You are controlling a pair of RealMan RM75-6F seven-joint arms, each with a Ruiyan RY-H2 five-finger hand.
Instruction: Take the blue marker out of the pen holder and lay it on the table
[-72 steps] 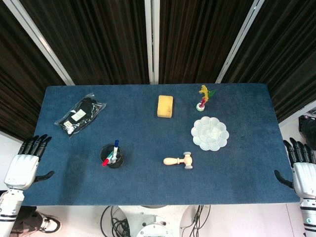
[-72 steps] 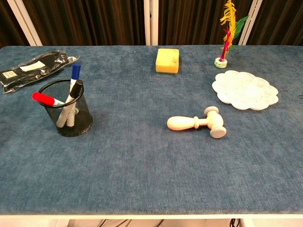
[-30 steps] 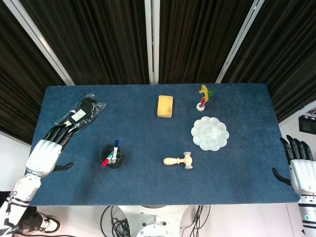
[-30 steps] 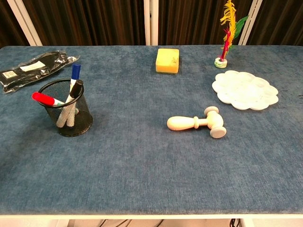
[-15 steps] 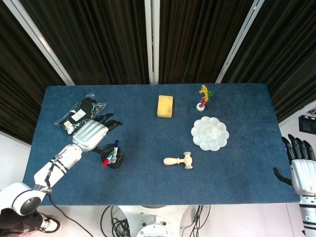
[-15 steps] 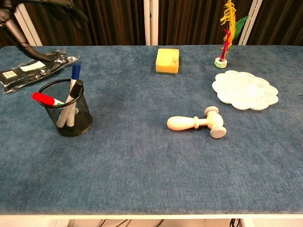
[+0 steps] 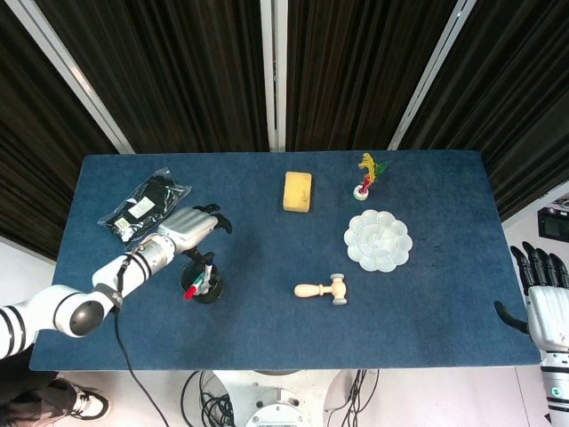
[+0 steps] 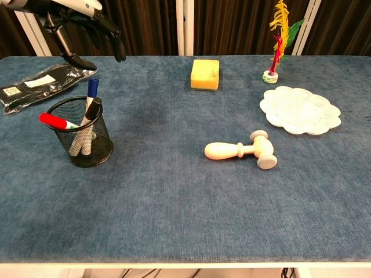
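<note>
A black mesh pen holder stands at the left front of the blue table. The blue marker sticks up out of it beside a black marker and a red one. My left hand hovers above and just behind the holder, fingers spread, holding nothing. My right hand hangs open off the table's right edge, seen only in the head view.
A black packet lies behind the holder at the far left. A yellow sponge, a feather shuttlecock, a white palette dish and a wooden mallet sit to the right.
My left hand has swung in from the table's left edge to above the pen holder. The markers and the right hand have stayed put.
</note>
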